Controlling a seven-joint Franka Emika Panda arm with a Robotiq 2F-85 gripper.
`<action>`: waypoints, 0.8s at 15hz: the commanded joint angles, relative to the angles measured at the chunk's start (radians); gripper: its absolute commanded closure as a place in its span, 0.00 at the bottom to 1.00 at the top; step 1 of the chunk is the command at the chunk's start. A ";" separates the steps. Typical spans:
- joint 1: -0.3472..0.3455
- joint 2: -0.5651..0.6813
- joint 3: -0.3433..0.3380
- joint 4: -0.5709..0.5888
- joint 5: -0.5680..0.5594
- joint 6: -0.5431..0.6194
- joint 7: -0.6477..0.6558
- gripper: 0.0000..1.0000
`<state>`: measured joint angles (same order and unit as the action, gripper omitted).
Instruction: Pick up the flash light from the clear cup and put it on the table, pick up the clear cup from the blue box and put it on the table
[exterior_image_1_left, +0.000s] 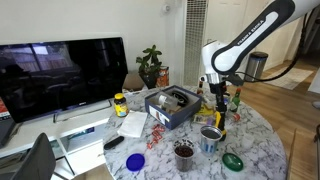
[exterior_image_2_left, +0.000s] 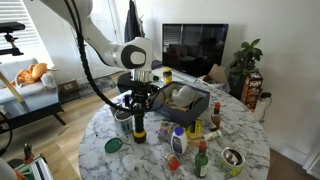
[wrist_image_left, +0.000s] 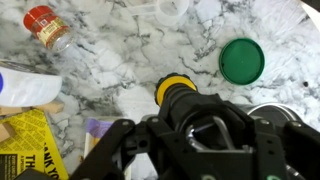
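My gripper (exterior_image_1_left: 217, 112) (exterior_image_2_left: 139, 108) is shut on the flash light (exterior_image_1_left: 220, 126) (exterior_image_2_left: 139, 129), a stubby black torch with a yellow ring near its end. It holds it upright, low over the white marble table (exterior_image_1_left: 255, 150) (exterior_image_2_left: 150, 160), to one side of the blue box (exterior_image_1_left: 163, 115) (exterior_image_2_left: 190, 108). In the wrist view the flash light (wrist_image_left: 176, 92) points down from between my fingers (wrist_image_left: 195, 125). I cannot tell whether its end touches the table. The clear cup (exterior_image_1_left: 180, 98) (exterior_image_2_left: 182, 97) stands in the blue box.
A green lid (wrist_image_left: 242, 60) (exterior_image_1_left: 232, 160) (exterior_image_2_left: 113, 145) lies close to the flash light. A red-capped bottle (wrist_image_left: 48, 28), a grey patterned cup (exterior_image_1_left: 210, 138), a dark brown cup (exterior_image_1_left: 184, 152) and a blue lid (exterior_image_1_left: 135, 161) stand around. A TV (exterior_image_1_left: 60, 70) is behind.
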<state>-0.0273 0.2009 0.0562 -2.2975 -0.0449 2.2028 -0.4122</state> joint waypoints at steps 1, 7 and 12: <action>-0.012 -0.034 -0.004 -0.057 0.048 0.034 -0.014 0.21; 0.000 -0.118 -0.010 -0.056 0.031 -0.036 0.021 0.00; 0.015 -0.247 -0.014 -0.008 0.026 -0.160 0.113 0.00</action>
<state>-0.0305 0.0511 0.0514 -2.3137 -0.0176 2.1145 -0.3688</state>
